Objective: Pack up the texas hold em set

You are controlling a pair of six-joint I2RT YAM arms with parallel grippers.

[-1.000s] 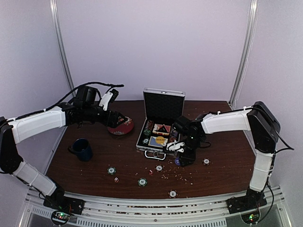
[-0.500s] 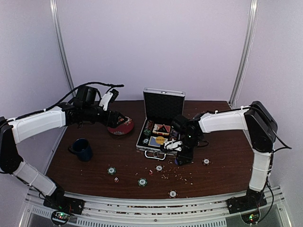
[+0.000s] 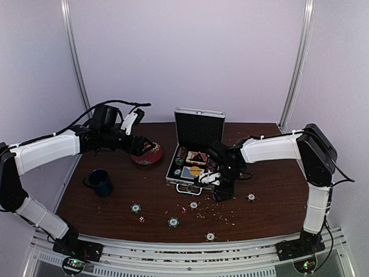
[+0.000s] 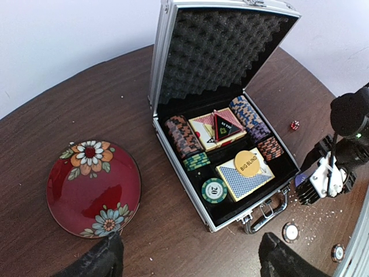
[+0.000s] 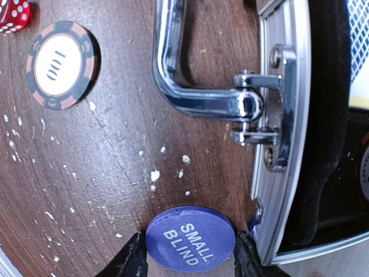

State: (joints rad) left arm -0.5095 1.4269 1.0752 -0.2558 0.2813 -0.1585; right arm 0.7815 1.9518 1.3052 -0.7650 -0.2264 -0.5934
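Observation:
The silver case [image 3: 195, 163] stands open at mid-table, lid up; it also shows in the left wrist view [image 4: 228, 121] holding chip rows, card boxes, a yellow disc and a green chip. My right gripper [image 3: 218, 193] points down at the case's front right corner, shut on the blue disc [image 5: 190, 239] marked SMALL BLIND, beside the metal handle [image 5: 190, 86]. A chip marked 100 [image 5: 59, 65] and a red die [image 5: 14, 14] lie near it. My left gripper [image 3: 140, 145] hangs open and empty over the red plate, its fingertips [image 4: 95, 261] wide apart.
A red flowered plate [image 3: 147, 154] lies left of the case and a dark blue mug [image 3: 101, 182] at front left. Several loose chips [image 3: 173, 221] and dice [image 3: 140, 219] lie near the front edge, another chip [image 3: 251, 197] to the right. White crumbs are scattered about.
My right gripper has shifted a little left, toward the case's front corner, with the blue disc in it. The left arm has not moved.

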